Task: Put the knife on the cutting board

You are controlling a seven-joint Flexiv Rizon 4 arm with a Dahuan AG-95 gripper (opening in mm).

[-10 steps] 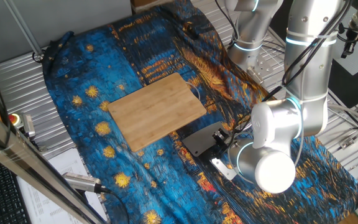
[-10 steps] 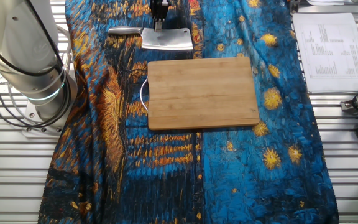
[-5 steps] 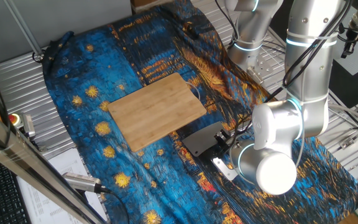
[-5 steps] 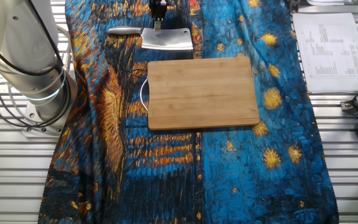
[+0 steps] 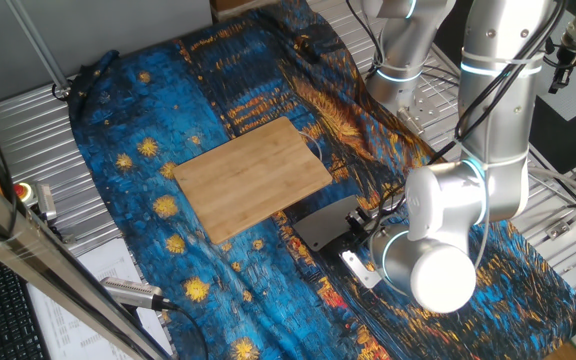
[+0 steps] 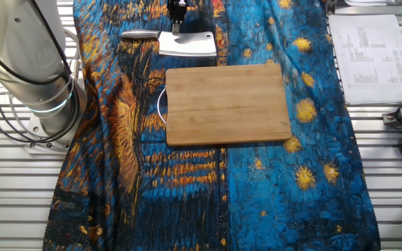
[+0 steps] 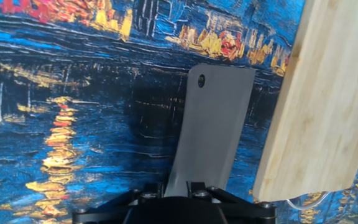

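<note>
The knife (image 6: 187, 44), a small metal cleaver with a grey blade and a shiny handle (image 6: 139, 33), lies on the blue painted cloth just beyond the far long edge of the cutting board (image 6: 227, 103). In one fixed view the blade (image 5: 323, 225) shows beside the board (image 5: 251, 177). My gripper (image 6: 177, 26) stands over the blade near the handle. In the hand view my gripper (image 7: 178, 186) has its fingers partly open above the blade (image 7: 213, 124), with a shadow on the cloth to its left and the board (image 7: 328, 106) at the right.
The arm's base (image 6: 37, 70) stands left of the cloth. A metal handle loop (image 6: 161, 104) pokes out at the board's left end. Papers (image 6: 368, 49) and a silver-and-black tool (image 5: 133, 292) lie off the cloth on the slatted table.
The arm's wrist has shifted very slightly. The knife and the board stay where they were.
</note>
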